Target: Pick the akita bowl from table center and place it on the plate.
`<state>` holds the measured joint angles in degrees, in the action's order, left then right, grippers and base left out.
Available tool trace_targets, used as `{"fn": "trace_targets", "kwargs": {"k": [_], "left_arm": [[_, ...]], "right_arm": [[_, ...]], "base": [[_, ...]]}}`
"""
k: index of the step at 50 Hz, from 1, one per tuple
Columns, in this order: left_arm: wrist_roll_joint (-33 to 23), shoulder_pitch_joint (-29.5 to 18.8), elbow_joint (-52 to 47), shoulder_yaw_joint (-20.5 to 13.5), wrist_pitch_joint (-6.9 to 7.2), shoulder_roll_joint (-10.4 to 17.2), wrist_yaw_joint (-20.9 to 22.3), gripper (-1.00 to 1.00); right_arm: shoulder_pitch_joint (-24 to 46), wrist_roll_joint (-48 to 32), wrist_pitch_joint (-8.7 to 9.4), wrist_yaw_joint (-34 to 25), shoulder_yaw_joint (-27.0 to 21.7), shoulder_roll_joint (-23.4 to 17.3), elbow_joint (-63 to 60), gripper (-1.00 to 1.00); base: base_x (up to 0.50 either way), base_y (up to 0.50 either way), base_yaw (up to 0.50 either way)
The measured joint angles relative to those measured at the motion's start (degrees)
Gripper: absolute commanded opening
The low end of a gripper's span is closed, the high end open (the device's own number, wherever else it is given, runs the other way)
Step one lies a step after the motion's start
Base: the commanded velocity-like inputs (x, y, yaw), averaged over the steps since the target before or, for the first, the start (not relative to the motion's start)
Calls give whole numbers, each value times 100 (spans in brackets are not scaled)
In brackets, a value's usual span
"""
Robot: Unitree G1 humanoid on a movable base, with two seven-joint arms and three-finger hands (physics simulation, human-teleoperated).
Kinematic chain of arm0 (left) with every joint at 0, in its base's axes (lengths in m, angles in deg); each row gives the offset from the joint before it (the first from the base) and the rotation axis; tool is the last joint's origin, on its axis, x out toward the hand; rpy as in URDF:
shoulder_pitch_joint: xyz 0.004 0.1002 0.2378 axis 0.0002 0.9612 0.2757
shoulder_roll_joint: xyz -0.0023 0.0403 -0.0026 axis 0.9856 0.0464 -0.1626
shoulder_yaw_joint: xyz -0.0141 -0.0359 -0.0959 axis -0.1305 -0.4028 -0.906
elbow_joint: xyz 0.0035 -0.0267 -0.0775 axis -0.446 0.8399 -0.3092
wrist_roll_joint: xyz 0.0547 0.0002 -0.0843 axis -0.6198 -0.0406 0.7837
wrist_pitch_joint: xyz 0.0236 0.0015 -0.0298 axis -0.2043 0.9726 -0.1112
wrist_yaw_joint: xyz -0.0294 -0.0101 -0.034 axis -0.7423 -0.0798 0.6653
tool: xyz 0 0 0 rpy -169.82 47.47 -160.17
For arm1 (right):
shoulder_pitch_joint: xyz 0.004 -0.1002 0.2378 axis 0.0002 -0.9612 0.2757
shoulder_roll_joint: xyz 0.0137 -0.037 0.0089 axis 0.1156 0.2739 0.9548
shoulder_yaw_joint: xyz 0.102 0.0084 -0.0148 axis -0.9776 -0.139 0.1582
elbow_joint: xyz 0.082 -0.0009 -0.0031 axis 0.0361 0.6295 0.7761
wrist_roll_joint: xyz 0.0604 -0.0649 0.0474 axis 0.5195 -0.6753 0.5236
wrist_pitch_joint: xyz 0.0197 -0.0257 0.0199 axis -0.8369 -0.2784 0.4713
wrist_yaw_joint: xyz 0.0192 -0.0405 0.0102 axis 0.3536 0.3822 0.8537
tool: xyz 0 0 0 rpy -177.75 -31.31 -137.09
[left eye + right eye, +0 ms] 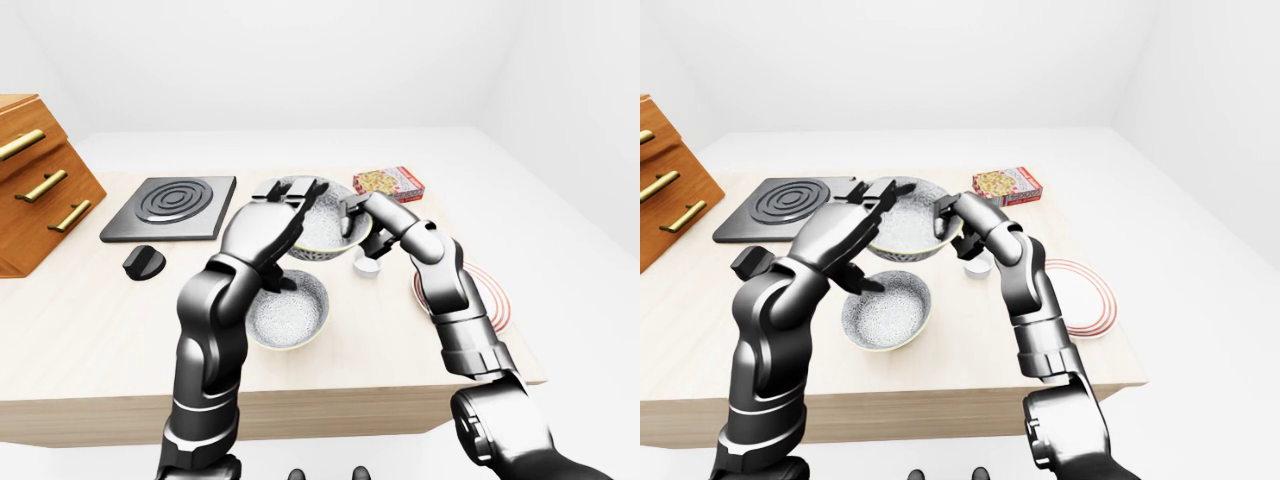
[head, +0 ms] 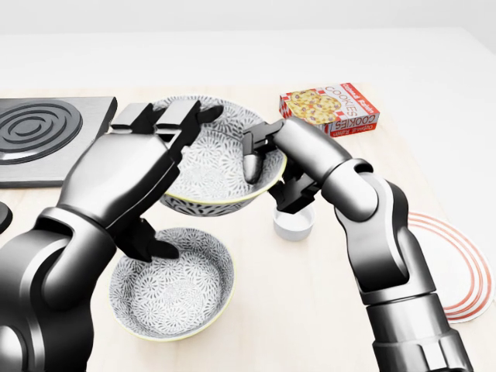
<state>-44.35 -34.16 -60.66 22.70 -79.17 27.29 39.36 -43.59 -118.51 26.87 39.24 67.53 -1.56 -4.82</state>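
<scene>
Two bowls: akita bowl [image 2: 213, 167] tilted near table [image 2: 325, 310] centre, second bowl [image 2: 174, 283] below it in head view | right hand [image 2: 283, 155] pinches its right rim | left hand [image 2: 128, 170] splayed at left rim | one plate [image 2: 465, 271], right edge

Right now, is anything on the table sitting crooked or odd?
Yes: the akita bowl is tipped, its rim pinched by the right hand, the left hand open beside it. Nothing spilled.
</scene>
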Motion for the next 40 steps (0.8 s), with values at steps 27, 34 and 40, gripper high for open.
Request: {"fn": "trace_targets", "kwargs": {"k": [27,34,40], "left_arm": [[4294,-1399,223,-861,420,694,-969,100],[4832,-1407,458,-913,420,968,-1317,100],[5000,-1245,417,-935,420,1064,-1497,100]], "right_arm": [[-174,-684,0,-96,-179,-287,-199,-100],[-343,-699,0,-176,-292,-428,-464,-100],[-505,-685,0,-232,-401,-546,-720,-100]], "base": [[0,0,0],[0,0,0],[0,0,0]]}}
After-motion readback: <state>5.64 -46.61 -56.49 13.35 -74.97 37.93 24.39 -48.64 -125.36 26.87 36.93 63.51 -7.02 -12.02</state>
